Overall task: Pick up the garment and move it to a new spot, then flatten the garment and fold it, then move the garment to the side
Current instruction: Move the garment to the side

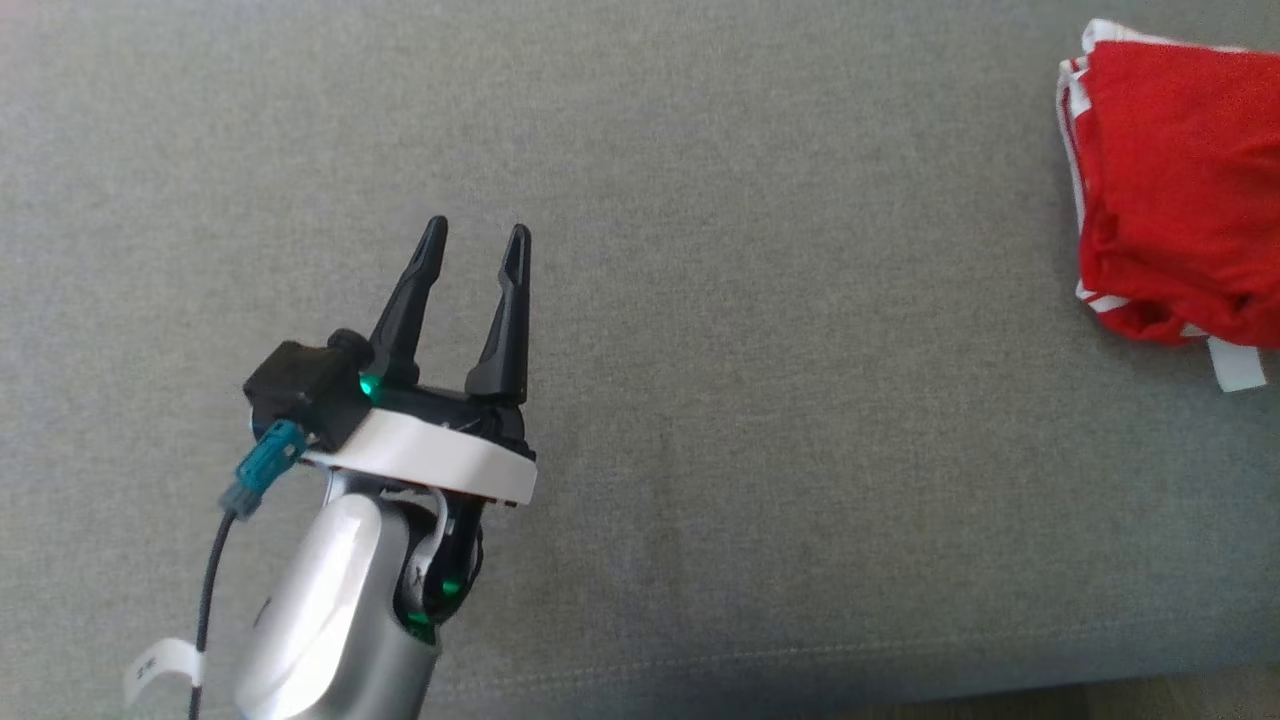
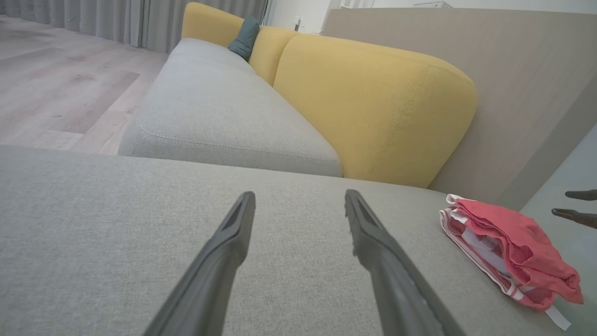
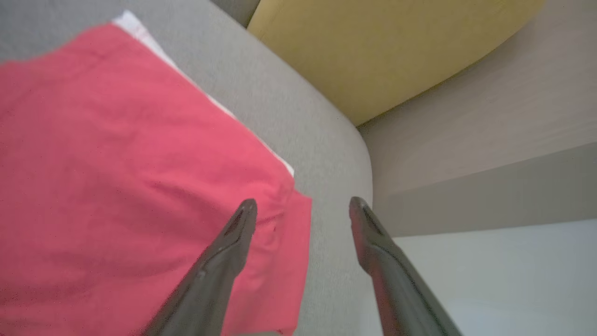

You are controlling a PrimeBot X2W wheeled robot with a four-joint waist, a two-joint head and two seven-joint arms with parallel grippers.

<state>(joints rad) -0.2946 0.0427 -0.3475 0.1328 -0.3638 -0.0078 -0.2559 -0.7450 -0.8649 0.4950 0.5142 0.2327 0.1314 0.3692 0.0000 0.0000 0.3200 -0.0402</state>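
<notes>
The garment (image 1: 1170, 190) is a red piece with white trim, folded into a thick bundle at the far right of the grey sofa seat (image 1: 760, 300). My left gripper (image 1: 475, 240) stands open over bare cushion at the lower left, well away from it, nothing between its fingers. The left wrist view shows the folded garment (image 2: 508, 247) to the right of my left gripper (image 2: 299, 198), with the right gripper's fingertips (image 2: 576, 205) just beyond it. In the right wrist view my right gripper (image 3: 302, 205) is open above the garment's (image 3: 126, 177) right edge, holding nothing.
A yellow back cushion (image 2: 368, 102) stands behind the seat, with a second grey seat (image 2: 210, 107) and a dark pillow (image 2: 243, 36) further along. A beige wall panel (image 2: 513, 84) runs at the right. Wooden floor (image 2: 56, 84) lies beyond the sofa's front edge.
</notes>
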